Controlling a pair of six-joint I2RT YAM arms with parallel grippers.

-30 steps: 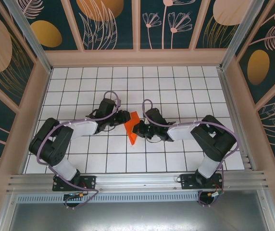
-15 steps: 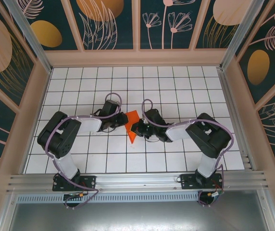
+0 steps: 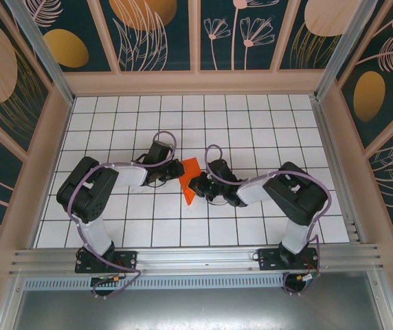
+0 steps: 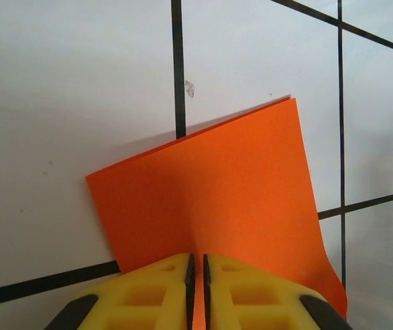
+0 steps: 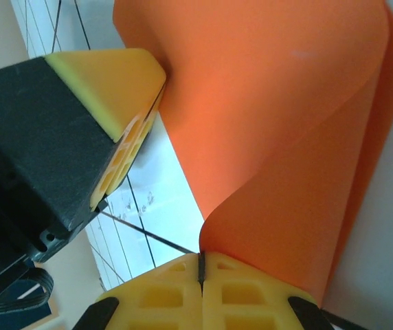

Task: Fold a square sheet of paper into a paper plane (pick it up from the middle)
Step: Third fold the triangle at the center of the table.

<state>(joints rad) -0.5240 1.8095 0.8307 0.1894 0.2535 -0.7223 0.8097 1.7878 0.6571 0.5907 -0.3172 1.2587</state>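
The square sheet of paper (image 3: 189, 180) is bright orange-red and stands bent between my two grippers, near the middle of the tiled table. My left gripper (image 3: 175, 168) is shut on its left edge. In the left wrist view the sheet (image 4: 217, 185) spreads out ahead of the left gripper (image 4: 196, 265), with a thin strip of orange between the yellow fingers (image 4: 148, 289). My right gripper (image 3: 196, 184) is shut on the opposite edge. In the right wrist view the paper (image 5: 272, 124) curls up from the right gripper (image 5: 200, 265), and the left gripper's yellow finger (image 5: 114, 89) touches it at top left.
The white grid table (image 3: 251, 124) has low beige walls (image 3: 196, 82) on three sides. An aluminium rail (image 3: 196, 258) runs along the near edge by the arm bases. Both forearms lie low over the tiles, either side of the paper.
The left arm has folded in, its elbow moving right, and its jaws have narrowed onto the paper's edge. The right gripper and the paper have barely moved.
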